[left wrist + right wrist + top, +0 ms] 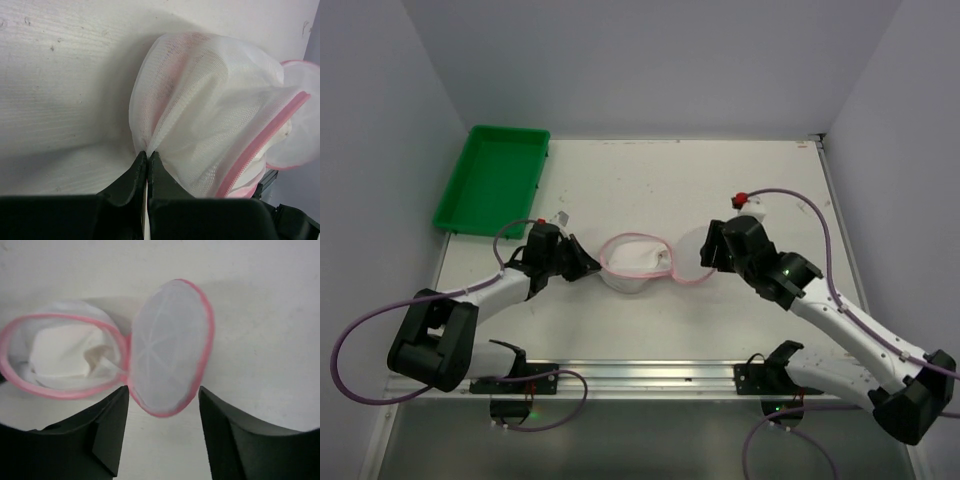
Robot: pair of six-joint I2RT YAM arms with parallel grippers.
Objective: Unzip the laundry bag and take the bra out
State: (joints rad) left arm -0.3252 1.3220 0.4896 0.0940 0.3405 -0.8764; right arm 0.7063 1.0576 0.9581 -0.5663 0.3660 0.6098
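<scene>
Top: the laundry bag (635,262) was noted unzipped between the arms; left wrist: its left wall was pinched by the clenched left gripper (147,155); right wrist: its flipped lid (170,340) was straddled by the released right gripper (164,392), so the lid, not the bra (62,352), might be seized.
</scene>
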